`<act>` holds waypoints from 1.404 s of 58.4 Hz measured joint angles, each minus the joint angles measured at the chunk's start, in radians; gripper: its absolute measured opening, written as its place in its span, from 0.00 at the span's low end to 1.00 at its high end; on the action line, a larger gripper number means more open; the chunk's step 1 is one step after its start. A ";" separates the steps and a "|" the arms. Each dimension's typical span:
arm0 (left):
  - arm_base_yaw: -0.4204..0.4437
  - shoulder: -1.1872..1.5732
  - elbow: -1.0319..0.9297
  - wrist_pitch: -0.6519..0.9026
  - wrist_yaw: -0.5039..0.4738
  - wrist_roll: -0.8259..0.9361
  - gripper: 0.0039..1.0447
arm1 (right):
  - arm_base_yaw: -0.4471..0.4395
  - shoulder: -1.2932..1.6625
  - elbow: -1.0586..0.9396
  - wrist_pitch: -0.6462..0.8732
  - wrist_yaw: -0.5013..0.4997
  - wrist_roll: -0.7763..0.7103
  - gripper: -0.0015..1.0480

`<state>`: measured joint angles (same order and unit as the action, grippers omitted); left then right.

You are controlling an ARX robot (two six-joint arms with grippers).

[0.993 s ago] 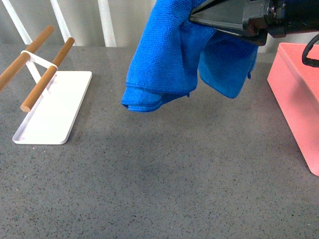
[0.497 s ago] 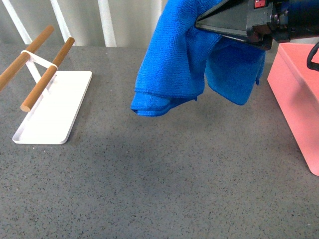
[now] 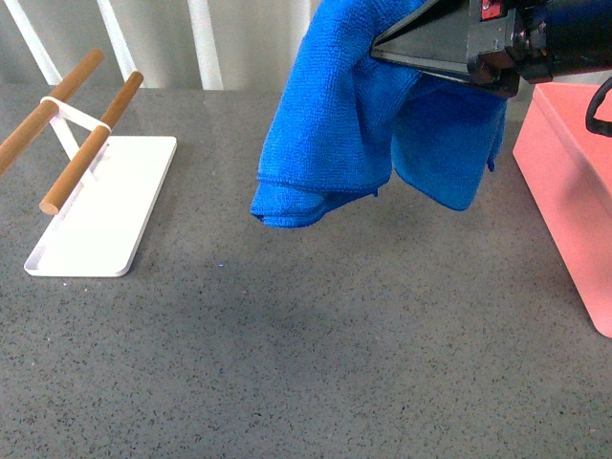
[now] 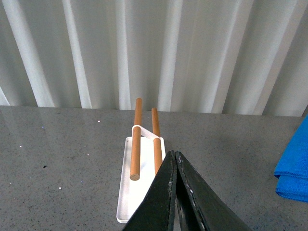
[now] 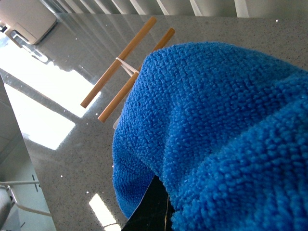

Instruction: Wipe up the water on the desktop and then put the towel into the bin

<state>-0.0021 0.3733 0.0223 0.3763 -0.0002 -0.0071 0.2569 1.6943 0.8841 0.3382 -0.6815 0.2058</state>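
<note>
Towel [image 3: 330, 124] hangs clamped in right fingers [image 3: 435, 43]; only left wrist view shows left fingers [image 4: 166, 195] together.

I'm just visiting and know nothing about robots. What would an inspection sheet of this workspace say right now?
Surface: speckled grey desktop, no puddle visible.
Job's things: blue towel hangs in the air, off the desktop; pink bin at the right edge.
Clutter: white tray with two wooden rods, on the left.
Grippers: right gripper shut on the towel; left gripper shut, empty.
Cables: black cable loop near the bin.
Surroundings: white pleated curtain behind the desktop.
</note>
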 joint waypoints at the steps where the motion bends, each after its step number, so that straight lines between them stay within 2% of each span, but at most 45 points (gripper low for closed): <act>1: 0.000 -0.005 0.000 -0.005 0.000 0.000 0.03 | 0.000 0.000 0.002 -0.005 0.000 -0.002 0.03; 38: 0.000 -0.197 0.000 -0.196 0.000 0.000 0.03 | 0.014 0.003 0.015 -0.035 0.035 -0.057 0.03; 45: 0.000 -0.330 0.000 -0.362 0.000 0.000 0.03 | 0.021 0.014 0.015 -0.034 0.036 -0.066 0.03; 60: 0.000 -0.369 0.000 -0.375 0.000 -0.001 0.04 | 0.025 0.035 0.018 -0.040 0.045 -0.071 0.03; 70: 0.000 -0.369 0.000 -0.375 0.000 0.000 0.30 | 0.027 0.059 0.019 -0.086 0.059 -0.096 0.03; 75: 0.000 -0.369 0.000 -0.375 0.000 0.000 0.47 | 0.029 0.086 0.019 -0.188 0.095 -0.174 0.03; 82: 0.000 -0.369 0.000 -0.375 0.000 0.000 0.63 | 0.019 0.154 0.042 -0.376 0.187 -0.308 0.03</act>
<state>-0.0021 0.0040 0.0223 0.0013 -0.0002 -0.0074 0.2756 1.8488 0.9257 -0.0376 -0.4942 -0.1024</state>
